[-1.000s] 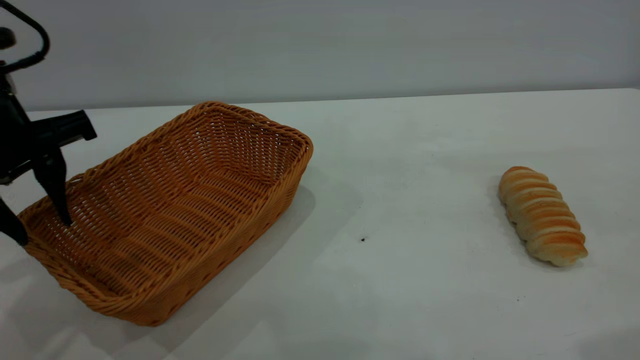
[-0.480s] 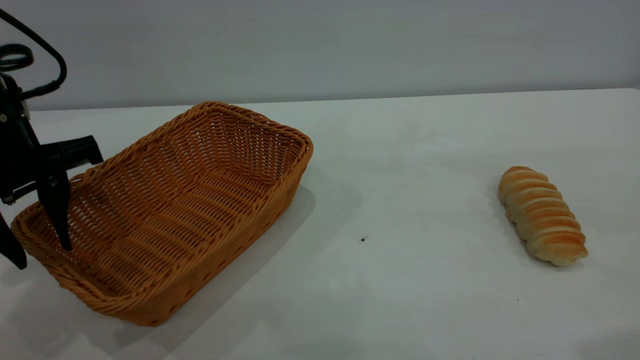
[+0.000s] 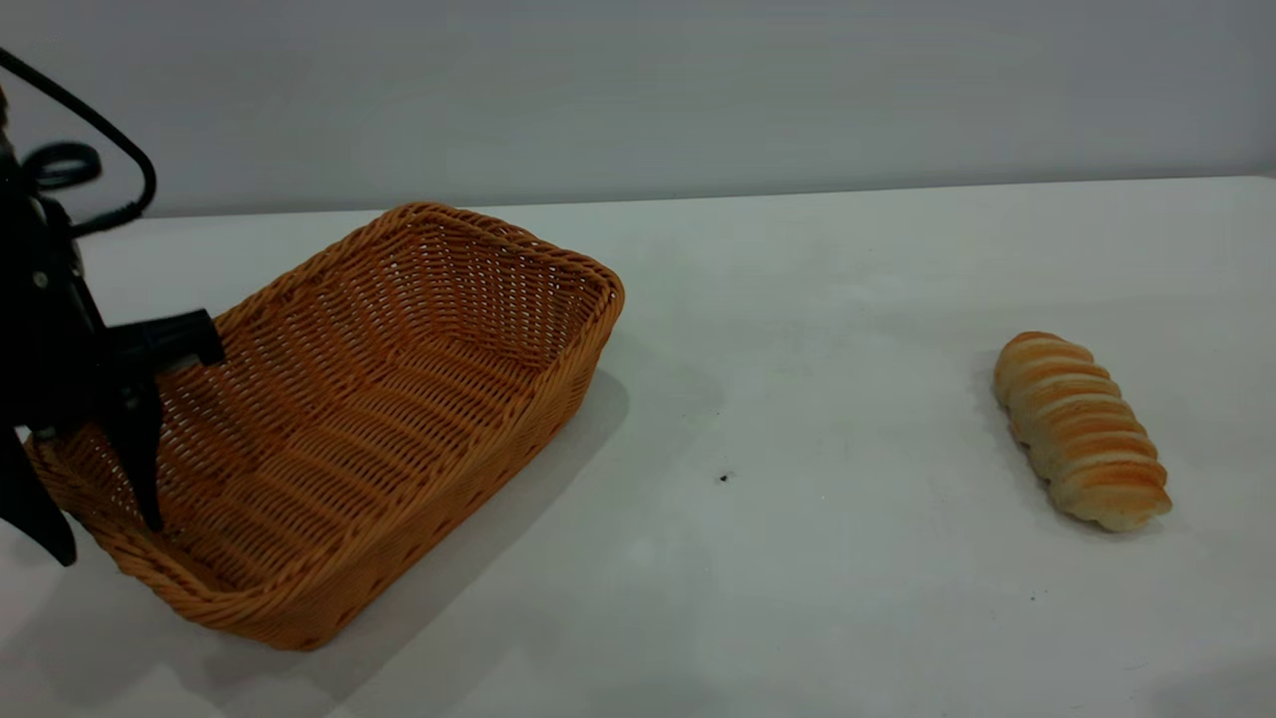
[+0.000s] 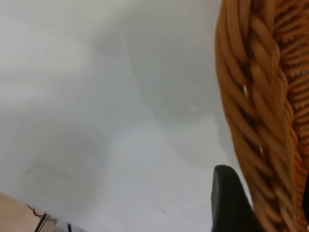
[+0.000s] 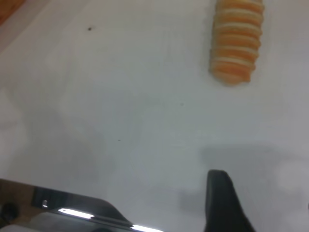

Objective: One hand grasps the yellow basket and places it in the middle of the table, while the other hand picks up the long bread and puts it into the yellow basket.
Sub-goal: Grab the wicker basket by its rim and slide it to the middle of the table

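The yellow basket point(image 3: 379, 399) is an orange-tan wicker tray lying at the left of the white table point(image 3: 817, 329). My left gripper point(image 3: 105, 534) is open and straddles the basket's near-left rim, one finger point(image 3: 143, 469) inside and the other outside. Up close, in the left wrist view, the braided rim point(image 4: 256, 111) runs between the jaws of the left gripper point(image 4: 265, 193) beside a black finger point(image 4: 229, 203). The long bread point(image 3: 1082, 429), ridged cream and orange, lies alone at the right. In the right wrist view my right gripper point(image 5: 263, 193) hangs open above bare table, well short of the bread point(image 5: 236, 38).
A small dark speck point(image 3: 724, 478) marks the table between basket and bread. A grey wall point(image 3: 638, 90) stands behind the table's far edge. The table's near edge, with a metal rail point(image 5: 77, 210) below it, shows in the right wrist view.
My left gripper has come down and a little rightward, so its fingers now reach lower on either side of the basket's rim. The bread has not moved.
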You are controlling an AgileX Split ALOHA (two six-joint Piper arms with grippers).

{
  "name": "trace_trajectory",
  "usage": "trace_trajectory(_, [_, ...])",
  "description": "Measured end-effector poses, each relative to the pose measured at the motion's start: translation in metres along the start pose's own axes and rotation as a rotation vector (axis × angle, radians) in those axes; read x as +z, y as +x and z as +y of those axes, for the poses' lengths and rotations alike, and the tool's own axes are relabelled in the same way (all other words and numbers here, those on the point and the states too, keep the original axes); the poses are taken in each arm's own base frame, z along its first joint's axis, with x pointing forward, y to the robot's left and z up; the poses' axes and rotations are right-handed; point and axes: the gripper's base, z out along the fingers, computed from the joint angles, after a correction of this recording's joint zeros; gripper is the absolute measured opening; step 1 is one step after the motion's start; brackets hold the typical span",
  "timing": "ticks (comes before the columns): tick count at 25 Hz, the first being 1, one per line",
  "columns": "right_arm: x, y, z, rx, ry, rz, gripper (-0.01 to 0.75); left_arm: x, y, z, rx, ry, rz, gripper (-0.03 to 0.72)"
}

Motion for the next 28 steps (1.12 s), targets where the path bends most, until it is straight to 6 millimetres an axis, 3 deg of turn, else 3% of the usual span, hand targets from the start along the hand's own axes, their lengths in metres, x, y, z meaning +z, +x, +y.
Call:
trace_trajectory(7, [0.0, 0.0, 0.001, 0.001, -0.009, 0.002, 0.463, 0.017, -0.006, -0.005, -0.001, 0.021, -0.027, 0.398])
trace_trajectory(13, [0.0, 0.0, 0.001, 0.001, -0.009, 0.003, 0.463, 0.017, -0.012, -0.009, -0.011, 0.068, -0.077, 0.169])
trace_trajectory(23, [0.0, 0.0, 0.001, 0.0, -0.009, 0.003, 0.463, 0.009, -0.014, -0.014, 0.007, 0.118, -0.112, 0.149])
trace_trajectory(28, [0.0, 0.0, 0.001, 0.0, -0.009, 0.003, 0.463, -0.005, -0.014, -0.033, 0.155, 0.251, -0.096, 0.121])
